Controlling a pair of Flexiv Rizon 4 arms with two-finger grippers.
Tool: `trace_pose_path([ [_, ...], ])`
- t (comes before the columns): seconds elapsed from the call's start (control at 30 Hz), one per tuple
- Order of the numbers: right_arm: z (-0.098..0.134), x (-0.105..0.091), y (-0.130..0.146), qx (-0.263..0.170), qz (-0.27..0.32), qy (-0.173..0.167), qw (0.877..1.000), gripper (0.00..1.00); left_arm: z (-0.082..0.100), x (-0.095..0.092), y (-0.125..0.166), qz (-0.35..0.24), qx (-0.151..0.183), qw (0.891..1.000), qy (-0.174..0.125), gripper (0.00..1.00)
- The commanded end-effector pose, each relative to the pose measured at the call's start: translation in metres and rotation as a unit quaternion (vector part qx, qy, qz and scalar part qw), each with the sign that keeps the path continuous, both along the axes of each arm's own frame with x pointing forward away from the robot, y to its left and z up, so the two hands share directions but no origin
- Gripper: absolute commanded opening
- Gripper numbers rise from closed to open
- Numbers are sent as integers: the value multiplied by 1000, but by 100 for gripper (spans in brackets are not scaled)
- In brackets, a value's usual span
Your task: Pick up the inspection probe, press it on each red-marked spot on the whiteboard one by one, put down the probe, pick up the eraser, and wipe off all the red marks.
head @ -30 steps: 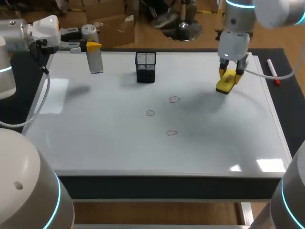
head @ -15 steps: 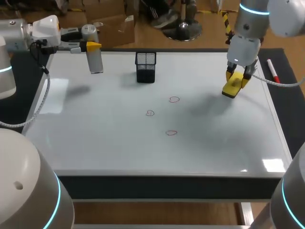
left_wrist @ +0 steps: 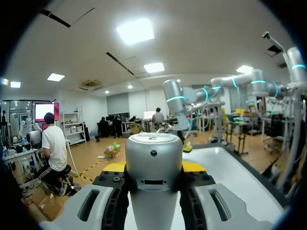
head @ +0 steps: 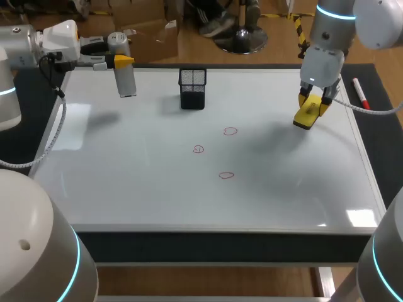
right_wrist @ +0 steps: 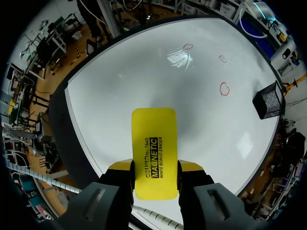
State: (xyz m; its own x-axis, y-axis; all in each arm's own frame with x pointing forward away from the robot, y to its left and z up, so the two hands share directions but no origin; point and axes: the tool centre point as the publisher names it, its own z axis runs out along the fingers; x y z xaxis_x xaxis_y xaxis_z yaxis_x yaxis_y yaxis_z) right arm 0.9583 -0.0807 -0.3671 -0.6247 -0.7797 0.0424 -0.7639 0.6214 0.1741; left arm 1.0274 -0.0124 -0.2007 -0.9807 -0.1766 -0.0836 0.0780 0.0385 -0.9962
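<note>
- My left gripper [head: 117,61] is hanging over the far left corner of the whiteboard [head: 126,189], fingers clamped from both sides on the inspection probe [head: 126,78].
- In my left wrist view, the inspection probe [left_wrist: 153,163] is sitting squarely between the fingers of the left gripper [left_wrist: 153,167], its rounded cap pointing ahead of them.
- I'm judging the probe stiff, smooth and metal-looking, so likely slippery. The hold is sitting on the straight body, not the cap, which looks like the right place.
- A black mesh cup [head: 192,88] is standing on the board, well to the right of my left fingers.
- Three red marks [head: 230,131], [head: 199,149], [head: 227,175] are showing mid-board, unwiped, between my two grippers and nearer the right one.
- My right gripper [head: 312,104] is hovering above the right part of the board, fingers closed on the yellow eraser [head: 306,115].
- In my right wrist view, the right gripper [right_wrist: 154,167] is pinching the eraser [right_wrist: 154,158] across its width at the near end, so most of it is sticking out ahead of the fingers.
- The marks [right_wrist: 224,89], [right_wrist: 222,58], [right_wrist: 187,47] are lying well ahead of the eraser's tip.
- I'm judging the eraser light and rigid. With an end grip it may tilt when pressed flat.
- A marker [head: 360,94] is lying off the board, beside my right fingers.
</note>
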Motion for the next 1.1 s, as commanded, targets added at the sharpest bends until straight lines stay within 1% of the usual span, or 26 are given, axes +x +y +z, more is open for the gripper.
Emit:
trace_pose_path([
  [0.03, 1, 0, -1, -1, 1, 0, 1000, 0, 1, 0, 0, 0, 1, 1000, 0, 0],
  [0.6, 1, 0, -1, -1, 1, 0, 1000, 0, 1, 0, 0, 0, 1, 1000, 0, 0],
  [0.7, 1, 0, -1, -1, 1, 0, 1000, 0, 3, -10, -6, -7, 2, 1000, -6, 0],
  [0.83, 1, 0, -1, -1, 1, 0, 1000, 0, 10, -34, -19, -11, 2, 1000, -12, 0],
  [0.97, 1, 0, -1, -1, 1, 0, 1000, 0, 17, -58, -31, -6, -8, 1000, -20, 0],
  [1.03, 1, 0, -1, -1, 1, 0, 1000, 0, 19, -69, -39, -6, -7, 1000, -21, 0],
  [1.1, 1, 0, -1, -1, 1, 0, 1000, 0, 22, -85, -48, -6, -6, 1000, -24, 0],
])
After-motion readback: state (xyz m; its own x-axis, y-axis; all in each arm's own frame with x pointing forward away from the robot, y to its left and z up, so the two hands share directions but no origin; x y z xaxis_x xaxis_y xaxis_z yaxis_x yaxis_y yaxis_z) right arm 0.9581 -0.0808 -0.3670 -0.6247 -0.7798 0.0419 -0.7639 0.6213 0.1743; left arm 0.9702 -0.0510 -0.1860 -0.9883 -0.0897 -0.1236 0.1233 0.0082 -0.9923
